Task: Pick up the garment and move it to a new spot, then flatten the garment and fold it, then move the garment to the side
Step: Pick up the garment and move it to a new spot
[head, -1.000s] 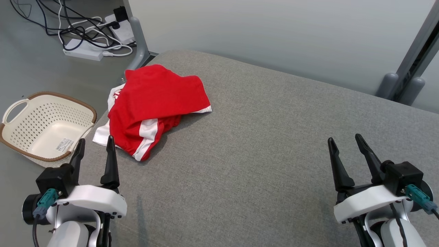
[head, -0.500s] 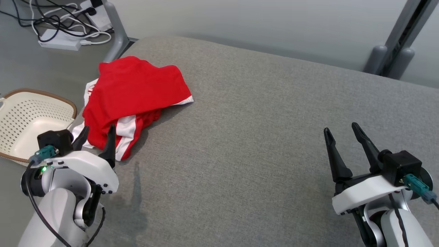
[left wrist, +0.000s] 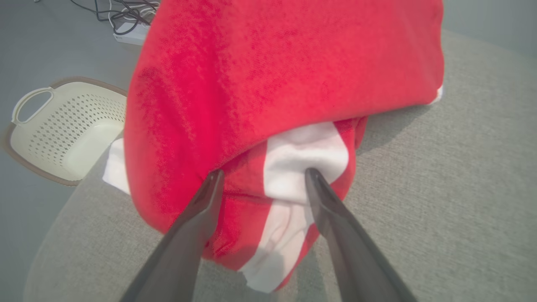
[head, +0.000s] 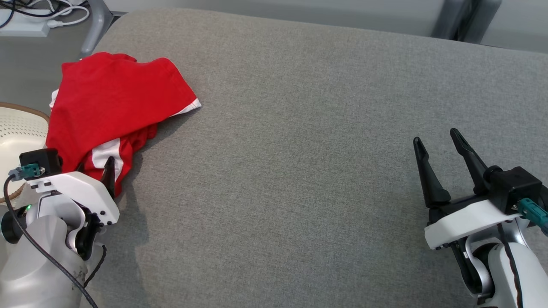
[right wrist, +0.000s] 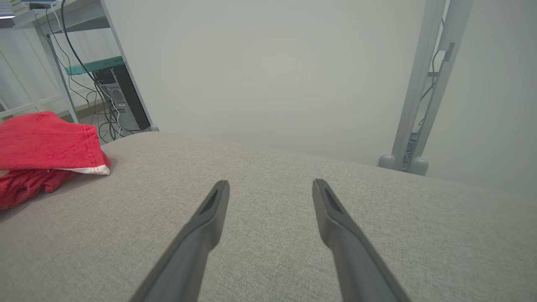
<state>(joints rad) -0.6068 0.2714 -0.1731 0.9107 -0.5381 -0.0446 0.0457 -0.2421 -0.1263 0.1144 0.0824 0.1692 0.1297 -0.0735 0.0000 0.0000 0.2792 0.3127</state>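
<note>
Garment, red with white stripes, is bunched up at the far left of the grey cushion, right by its left edge, with a cream basket on the floor just past that. Left gripper is spread wide with nothing pinched, tips up against the near fold, one on red, one on the white stripe. Right gripper is spread too and empty, over bare cushion at the near right, well apart from the cloth.

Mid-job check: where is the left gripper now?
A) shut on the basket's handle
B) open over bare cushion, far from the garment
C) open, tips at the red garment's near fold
C: the left gripper stands open, its tips at the striped near fold of the red garment.
</note>
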